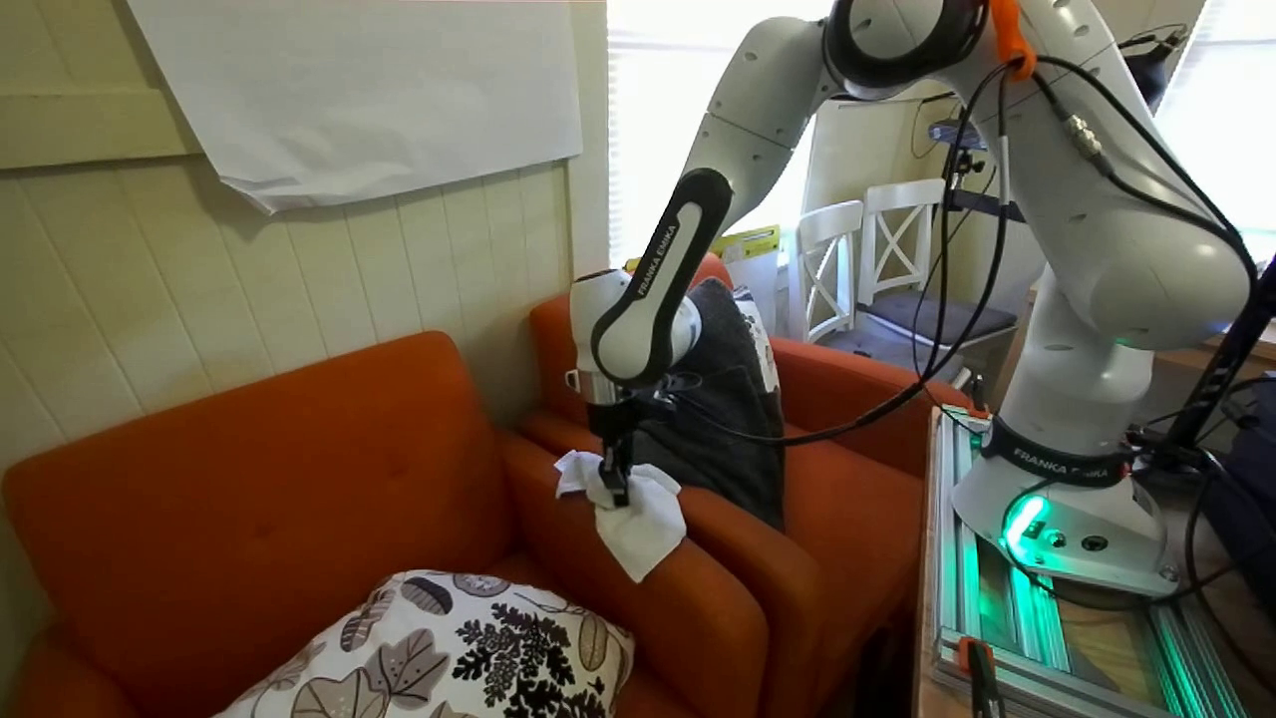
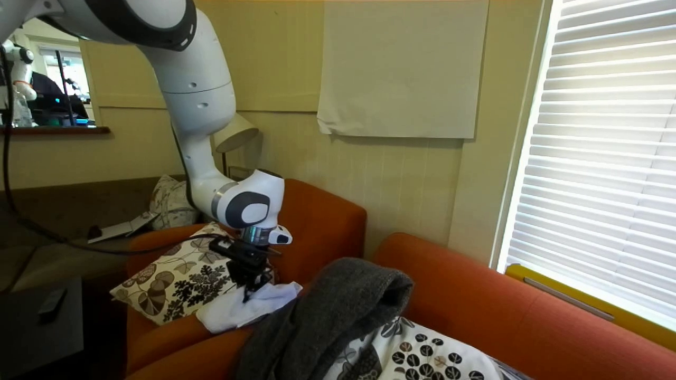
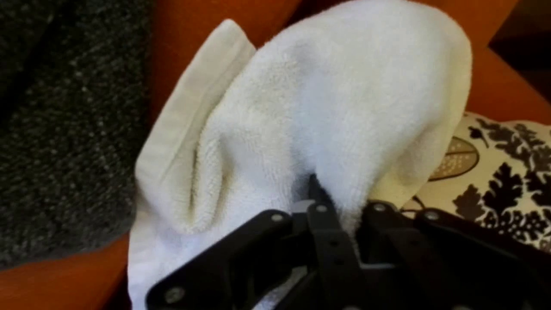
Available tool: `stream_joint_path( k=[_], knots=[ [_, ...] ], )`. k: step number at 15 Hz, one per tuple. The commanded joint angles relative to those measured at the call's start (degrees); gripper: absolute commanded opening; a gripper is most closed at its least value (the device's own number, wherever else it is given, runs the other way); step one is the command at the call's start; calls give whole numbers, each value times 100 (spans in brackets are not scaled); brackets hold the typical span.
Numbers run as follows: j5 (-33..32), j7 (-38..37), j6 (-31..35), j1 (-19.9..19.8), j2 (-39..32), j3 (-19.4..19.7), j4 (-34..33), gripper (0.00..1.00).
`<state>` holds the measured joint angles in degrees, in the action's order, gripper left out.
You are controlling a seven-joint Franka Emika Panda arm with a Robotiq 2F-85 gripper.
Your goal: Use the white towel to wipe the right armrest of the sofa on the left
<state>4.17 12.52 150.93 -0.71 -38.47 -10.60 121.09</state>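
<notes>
The white towel (image 1: 643,524) lies bunched and draped over the right armrest (image 1: 698,603) of the orange sofa on the left (image 1: 259,469). The towel also shows in an exterior view (image 2: 248,306) on the same armrest (image 2: 171,338). My gripper (image 1: 616,489) points down at the armrest and is shut on the towel. In the wrist view a fold of the towel (image 3: 335,99) rises between the black fingers of the gripper (image 3: 344,202). The fingertips are mostly hidden in the cloth. The armrest surface under the towel is hidden.
A patterned pillow (image 1: 469,648) lies on the left sofa's seat beside the armrest. A dark grey blanket (image 1: 713,429) hangs over the neighbouring orange sofa (image 1: 847,499), close to the gripper; it also shows in an exterior view (image 2: 332,311). Black cables (image 1: 847,434) hang from the arm.
</notes>
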Motion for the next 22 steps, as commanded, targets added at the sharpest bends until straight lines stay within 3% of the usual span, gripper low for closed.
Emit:
stream_joint_path(
  k=[1, 5, 10, 12, 19, 22],
  knots=[
    [-53, -719, 185, 310, -26, 384, -262, 3],
    [-72, -876, -99, 408, -210, 406, -566, 3],
    [-53, -405, -999, 280, -44, 158, -185, 3],
    [11, 55, -1311, 133, 38, -31, 34, 3],
    [-46, 2010, -1230, -342, -48, -604, 589, 3],
    [-103, 2702, -1483, -456, -105, -740, 564, 3]
  ],
)
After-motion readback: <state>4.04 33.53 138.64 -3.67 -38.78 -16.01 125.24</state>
